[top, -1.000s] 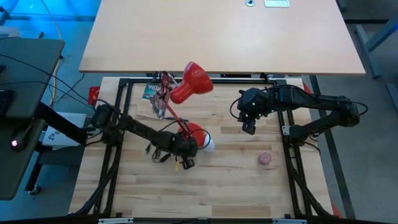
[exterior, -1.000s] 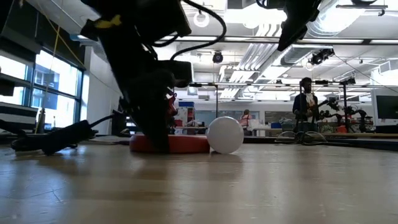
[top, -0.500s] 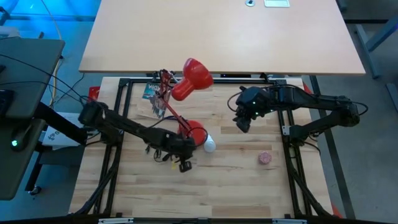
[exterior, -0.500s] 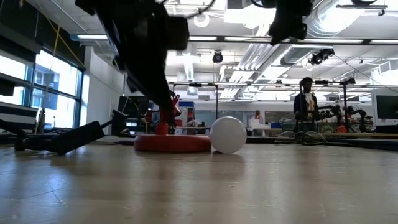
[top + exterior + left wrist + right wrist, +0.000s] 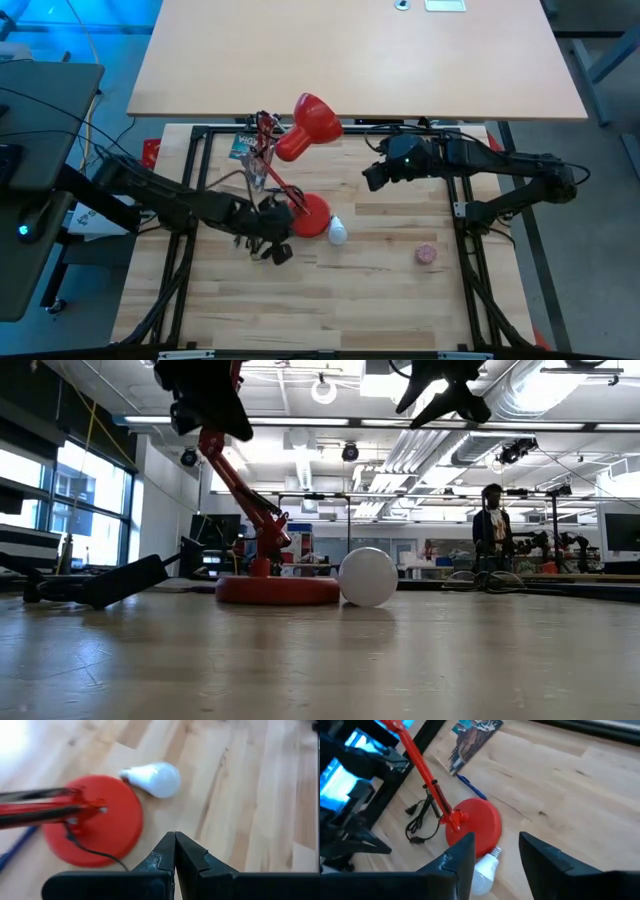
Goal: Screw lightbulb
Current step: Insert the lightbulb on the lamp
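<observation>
Lightbulb (image 5: 337, 233) lies on the table touching the red lamp base (image 5: 312, 214), unheld | your left gripper (image 5: 276, 252), fingers pressed together, has backed away from it | right gripper (image 5: 371, 176), fingers parted and empty, has swung toward the lamp | pickup not started.

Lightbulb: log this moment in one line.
lightbulb: on table beside lamp base | left gripper: shut, empty | right gripper: open, above

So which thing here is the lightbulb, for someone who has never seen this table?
Find the red lamp's round base near the middle of the wooden table. The lightbulb lies on its side against that base: white and pear-shaped, unlike the pink ball lying farther off.
</observation>
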You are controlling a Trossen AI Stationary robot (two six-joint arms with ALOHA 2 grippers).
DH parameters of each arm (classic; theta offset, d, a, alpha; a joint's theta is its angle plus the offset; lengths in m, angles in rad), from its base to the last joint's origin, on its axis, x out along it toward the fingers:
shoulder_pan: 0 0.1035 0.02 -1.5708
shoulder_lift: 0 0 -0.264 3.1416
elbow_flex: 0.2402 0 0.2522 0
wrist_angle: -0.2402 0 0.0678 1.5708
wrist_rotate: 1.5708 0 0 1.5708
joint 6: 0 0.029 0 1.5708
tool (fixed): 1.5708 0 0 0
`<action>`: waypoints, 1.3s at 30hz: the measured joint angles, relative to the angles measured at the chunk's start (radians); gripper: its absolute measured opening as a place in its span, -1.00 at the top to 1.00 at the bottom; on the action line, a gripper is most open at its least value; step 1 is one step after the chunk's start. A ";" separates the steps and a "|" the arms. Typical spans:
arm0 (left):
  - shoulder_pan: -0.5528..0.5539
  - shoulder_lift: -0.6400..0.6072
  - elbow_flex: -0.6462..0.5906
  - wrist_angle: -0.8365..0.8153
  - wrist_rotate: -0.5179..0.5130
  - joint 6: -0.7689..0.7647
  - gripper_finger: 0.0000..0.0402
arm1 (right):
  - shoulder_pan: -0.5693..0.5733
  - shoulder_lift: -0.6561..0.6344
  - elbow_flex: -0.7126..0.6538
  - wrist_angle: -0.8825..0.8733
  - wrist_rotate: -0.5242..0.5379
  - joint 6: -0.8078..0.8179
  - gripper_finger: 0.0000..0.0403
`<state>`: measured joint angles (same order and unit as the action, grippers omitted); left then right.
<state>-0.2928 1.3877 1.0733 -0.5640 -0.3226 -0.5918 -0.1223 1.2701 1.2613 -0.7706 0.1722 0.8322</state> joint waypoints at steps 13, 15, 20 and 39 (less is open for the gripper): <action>0.034 -0.138 0.000 -0.246 -0.042 0.001 1.00 | 0.193 0.230 0.001 -0.115 0.081 0.265 -0.93; 0.034 -0.153 0.000 -0.270 -0.042 -0.001 1.00 | 0.215 0.282 0.001 -0.093 0.084 0.396 -0.88; 0.033 -0.194 0.000 -0.279 -0.035 0.000 1.00 | 0.248 0.389 0.001 -0.034 -0.036 0.548 -0.86; 0.033 -0.218 0.000 -0.286 -0.008 0.016 1.00 | 0.230 0.633 0.000 0.185 -0.065 0.626 -0.86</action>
<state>-0.2598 1.1702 1.0733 -0.8504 -0.3306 -0.5760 0.1081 1.9027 1.2610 -0.5860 0.1068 1.4585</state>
